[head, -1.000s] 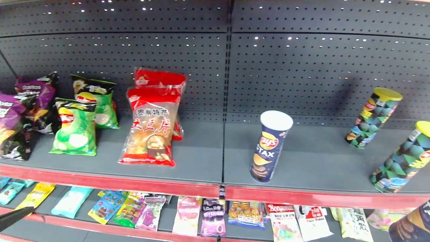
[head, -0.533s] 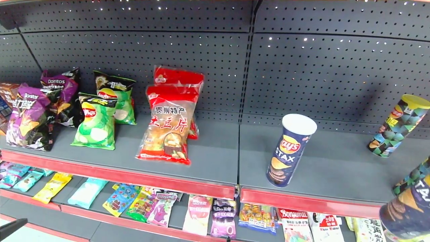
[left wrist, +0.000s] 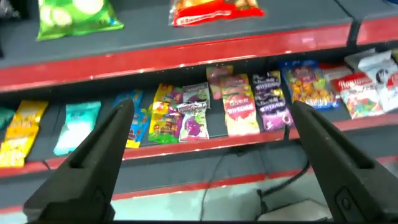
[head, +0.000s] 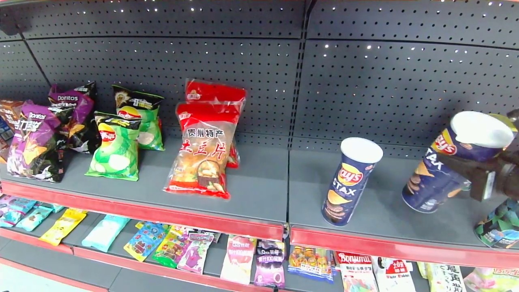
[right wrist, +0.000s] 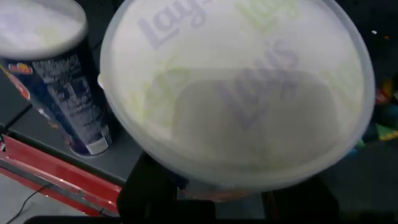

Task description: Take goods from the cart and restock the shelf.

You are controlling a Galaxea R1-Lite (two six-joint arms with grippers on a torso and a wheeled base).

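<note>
A blue chip can with a white lid (head: 436,174) hangs tilted just above the right end of the grey shelf board (head: 251,190), and my right gripper (head: 466,172) is shut on its side. In the right wrist view the held can's lid (right wrist: 236,93) is close to the camera, with my right gripper (right wrist: 224,199) dark beneath it. A second blue can (head: 350,182) (right wrist: 56,74) stands upright to the left of the held one, apart from it. My left gripper (left wrist: 211,155) is open and holds nothing, low down in front of the candy row.
Purple bags (head: 36,138), green bags (head: 115,148) and red snack bags (head: 204,154) fill the shelf's left half. A patterned can (head: 499,225) stands at the far right near the red front edge (head: 162,213). Small candy bags (head: 243,259) (left wrist: 242,106) lie on the lower shelf.
The head camera shifted a second ago. Since half a second ago my right arm has lifted the blue can from the lower right corner up over the shelf, right of the standing can.
</note>
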